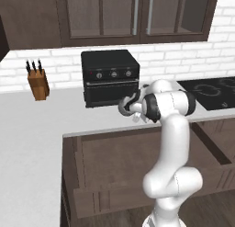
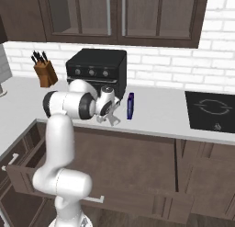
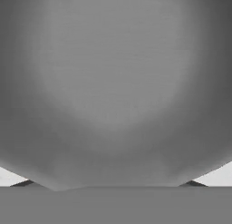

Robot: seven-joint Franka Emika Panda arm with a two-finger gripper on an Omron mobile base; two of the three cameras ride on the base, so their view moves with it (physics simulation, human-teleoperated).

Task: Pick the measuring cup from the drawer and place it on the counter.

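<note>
Hand view has the measuring cup (image 3: 113, 82) up close: probably light, stiff, slick, so pinch its wall; can't tell if the gripper (image 2: 112, 120) is clamped.

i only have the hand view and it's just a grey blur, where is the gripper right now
Observer: The gripper is low over the front edge of the counter, just in front of the black toaster oven.
Operator: ok anything close to it on the counter
Observer: Yes, a dark blue box stands upright just to the gripper's right, with a gap between them.
</note>
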